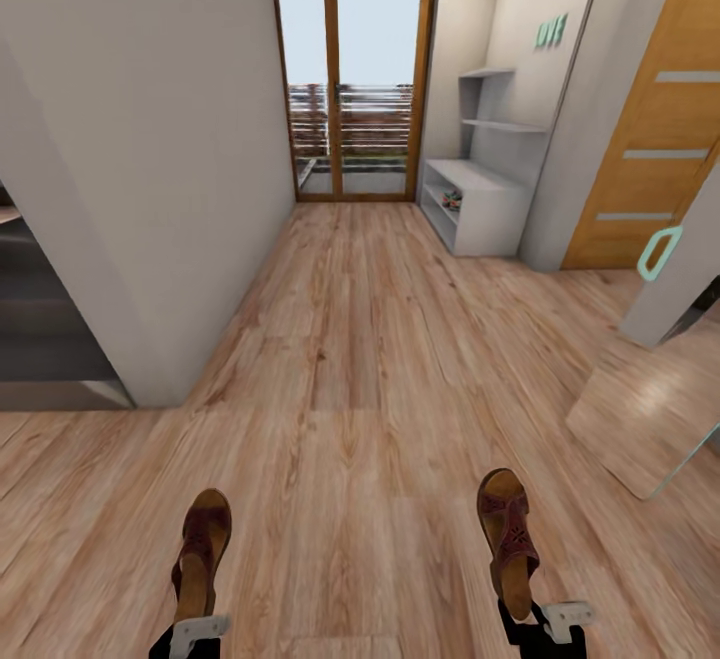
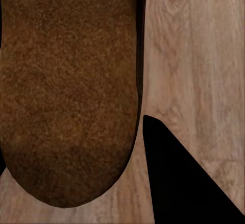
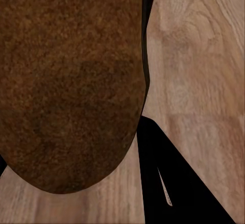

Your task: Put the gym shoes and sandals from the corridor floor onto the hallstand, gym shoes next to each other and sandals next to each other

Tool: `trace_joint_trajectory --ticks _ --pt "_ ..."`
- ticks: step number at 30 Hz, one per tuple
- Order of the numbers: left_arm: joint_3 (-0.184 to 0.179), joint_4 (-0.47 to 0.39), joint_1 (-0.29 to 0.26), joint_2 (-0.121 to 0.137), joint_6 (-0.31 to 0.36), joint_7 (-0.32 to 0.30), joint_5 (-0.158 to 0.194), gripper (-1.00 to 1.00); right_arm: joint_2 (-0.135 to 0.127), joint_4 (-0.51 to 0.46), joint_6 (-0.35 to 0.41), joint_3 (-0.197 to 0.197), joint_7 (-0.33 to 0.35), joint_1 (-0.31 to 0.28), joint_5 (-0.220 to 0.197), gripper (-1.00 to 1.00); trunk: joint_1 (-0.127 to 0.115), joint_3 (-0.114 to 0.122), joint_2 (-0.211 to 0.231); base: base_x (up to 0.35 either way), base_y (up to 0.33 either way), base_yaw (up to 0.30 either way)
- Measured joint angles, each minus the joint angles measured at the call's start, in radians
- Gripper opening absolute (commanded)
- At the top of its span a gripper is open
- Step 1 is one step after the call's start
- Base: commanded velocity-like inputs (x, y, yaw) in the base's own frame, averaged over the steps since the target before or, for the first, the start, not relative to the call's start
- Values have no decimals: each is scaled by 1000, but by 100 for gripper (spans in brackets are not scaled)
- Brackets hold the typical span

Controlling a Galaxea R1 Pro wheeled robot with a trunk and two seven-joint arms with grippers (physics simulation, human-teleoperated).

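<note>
Brown strappy sandal [image 1: 203,557] clamped at its heel end in left gripper [image 1: 190,639], toe pointing forward, held above wood-plank corridor floor [image 1: 360,359]. Matching second sandal [image 1: 508,537] clamped the same way in right gripper [image 1: 545,629], well apart from the 1st. Rough brown sole [image 2: 69,86] close before left wrist camera, dark finger [image 2: 178,178] beside it; same sole view [image 3: 71,81] on right wrist, dark finger [image 3: 173,178] alongside. Pale grey hallstand [image 1: 480,201] far ahead on right side of corridor, near glass door [image 1: 355,74], 2 staggered wall shelves above its bench top, something small and colourful on a lower shelf, too small to identify. Wooden door [image 1: 660,119] further right
</note>
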Motion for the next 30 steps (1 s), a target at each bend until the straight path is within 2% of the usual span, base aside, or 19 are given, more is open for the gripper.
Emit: trace_joint_trajectory --ticks 30 --pt "0 2 0 -2 0 0 0 -100 -1 0 0 0 0 0 0 -100 0 0 0 338 0 0"
